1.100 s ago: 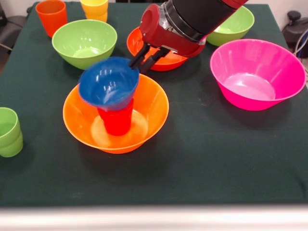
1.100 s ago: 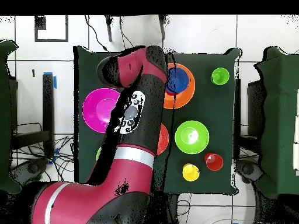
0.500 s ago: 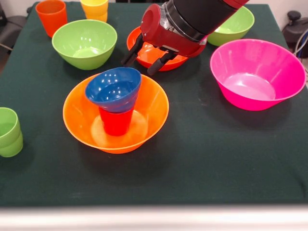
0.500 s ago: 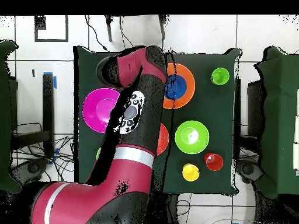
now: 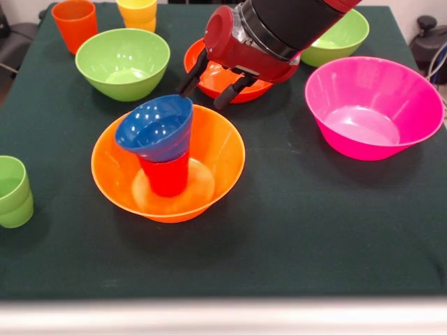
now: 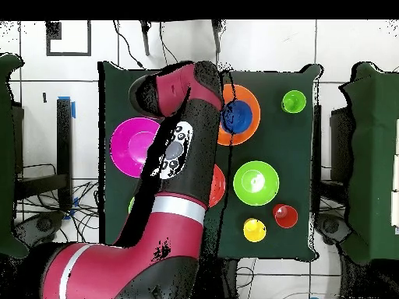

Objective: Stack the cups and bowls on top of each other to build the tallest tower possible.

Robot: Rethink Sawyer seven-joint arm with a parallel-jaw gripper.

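Since half a second earlier, the small blue bowl [image 5: 156,128] has tipped: it now leans toward the viewer and to the picture's left on the red cup [image 5: 165,176], where before it sat more level.

From the front, the red cup is seen standing inside the large orange bowl [image 5: 216,169], which rests on the dark green tabletop [image 5: 314,223]. The blue bowl is perched on the cup's rim, tilted. The claw [image 5: 211,86] is held just above and behind the blue bowl, its two black fingers [image 5: 191,77] spread apart and gripping nothing. Behind it a medium red-orange bowl [image 5: 209,78] is partly covered by the red arm [image 5: 265,35]. A light green bowl [image 5: 123,63] lies to the left, a second light green bowl [image 5: 346,35] at the top right, and the large pink bowl [image 5: 374,108] on the right. An orange cup [image 5: 74,22] and a yellow cup [image 5: 137,12] stand at the top left. Stacked light green cups [image 5: 14,191] are seen at the left edge.

From overhead, the arm [image 6: 175,156] crosses the tabletop [image 6: 300,195]. The blue bowl [image 6: 238,115] is seen within the orange bowl [image 6: 251,132]. The pink bowl [image 6: 132,145], one green bowl [image 6: 255,182] and the green cups [image 6: 294,101] are visible. The claw itself is hidden under the arm.
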